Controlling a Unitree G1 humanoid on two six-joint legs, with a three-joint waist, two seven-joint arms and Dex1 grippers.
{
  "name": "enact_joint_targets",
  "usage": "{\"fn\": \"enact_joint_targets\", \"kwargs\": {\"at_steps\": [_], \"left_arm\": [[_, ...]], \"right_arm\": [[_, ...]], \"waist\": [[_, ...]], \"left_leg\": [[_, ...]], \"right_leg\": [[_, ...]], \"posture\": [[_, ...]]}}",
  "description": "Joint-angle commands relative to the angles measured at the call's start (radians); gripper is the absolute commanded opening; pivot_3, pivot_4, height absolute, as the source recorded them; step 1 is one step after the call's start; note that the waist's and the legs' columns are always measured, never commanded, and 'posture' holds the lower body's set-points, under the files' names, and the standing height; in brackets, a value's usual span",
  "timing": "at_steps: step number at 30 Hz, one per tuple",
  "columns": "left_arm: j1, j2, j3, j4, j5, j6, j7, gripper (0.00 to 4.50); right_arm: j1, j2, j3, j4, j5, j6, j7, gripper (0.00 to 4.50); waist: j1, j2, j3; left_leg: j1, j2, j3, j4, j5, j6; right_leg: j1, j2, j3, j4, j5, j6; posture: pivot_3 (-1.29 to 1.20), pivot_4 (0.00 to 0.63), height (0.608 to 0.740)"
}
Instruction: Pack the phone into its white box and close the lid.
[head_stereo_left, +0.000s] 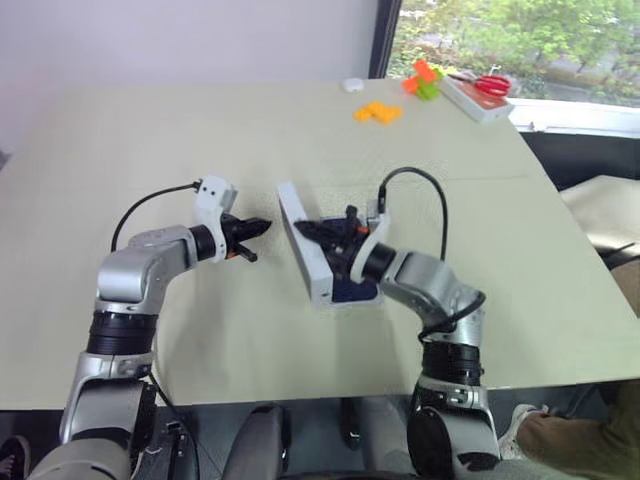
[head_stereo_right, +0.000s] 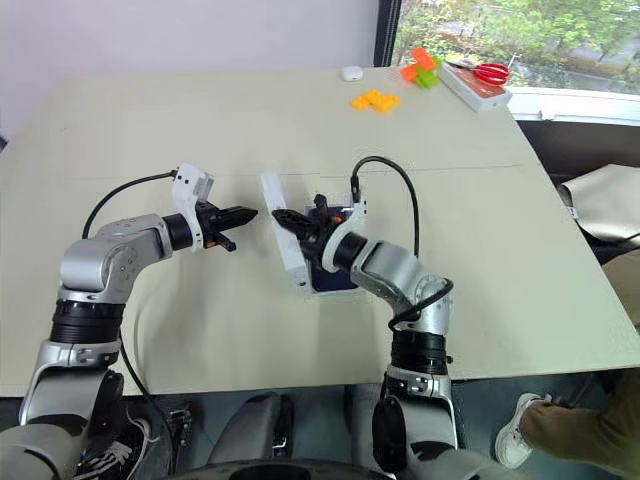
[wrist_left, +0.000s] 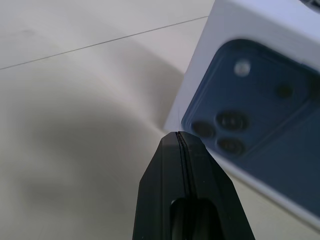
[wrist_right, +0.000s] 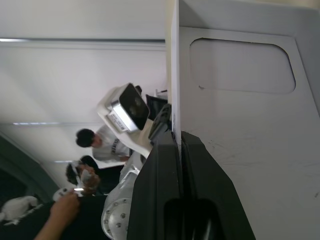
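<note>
lid (head_stereo_left: 303, 244) tilted on edge, lengthwise front-to-back

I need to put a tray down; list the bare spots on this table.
Bare: the table along its left side and far edge, and the near right corner beside the lid. Crowded: the middle, where both hands work, and the far right corner with orange blocks and the scissors box.

The lid (head_stereo_left: 303, 243) stands tilted up on its long edge near the table's middle, a shallow white cover whose outer face, printed with a dark blue phone picture, turns left. Just right of it the white box (head_stereo_left: 352, 294) lies flat, with the dark navy phone (head_stereo_left: 350, 290) showing inside at its near end; the far part is hidden.
</note>
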Motion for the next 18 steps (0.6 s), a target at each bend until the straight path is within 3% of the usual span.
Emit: {"fn": "enact_joint_targets", "kwargs": {"at_steps": [1,9,18], "left_arm": [[-0.008,0.005,0.021,-0.045,-0.019,-0.023,-0.005,0.00],[0.013,0.000,0.008,-0.071,-0.019,-0.020,-0.014,0.00],[0.021,-0.007,-0.020,-0.090,-0.010,-0.026,-0.022,0.00]], "right_arm": [[-0.009,0.007,0.054,-0.054,0.073,-0.065,0.016,0.03],[0.046,-0.002,0.070,-0.049,0.014,-0.205,0.043,0.03],[0.119,-0.084,0.085,-0.027,-0.112,-0.219,0.139,0.03]], "waist": [[0.004,0.000,0.000],[0.007,0.000,0.000],[0.011,0.000,0.000]], "left_leg": [[0.001,0.001,0.000,0.000,0.000,0.000],[0.001,0.003,-0.001,0.000,0.000,0.000],[0.002,0.002,-0.001,0.000,0.000,0.000]], "right_leg": [[0.001,0.002,0.000,0.000,0.000,0.000],[0.001,0.006,0.001,0.000,0.000,0.000],[0.002,0.006,0.002,0.001,0.000,0.000]], "posture": [[0.00,0.150,0.740],[0.00,0.150,0.740],[0.00,0.150,0.740]]}}
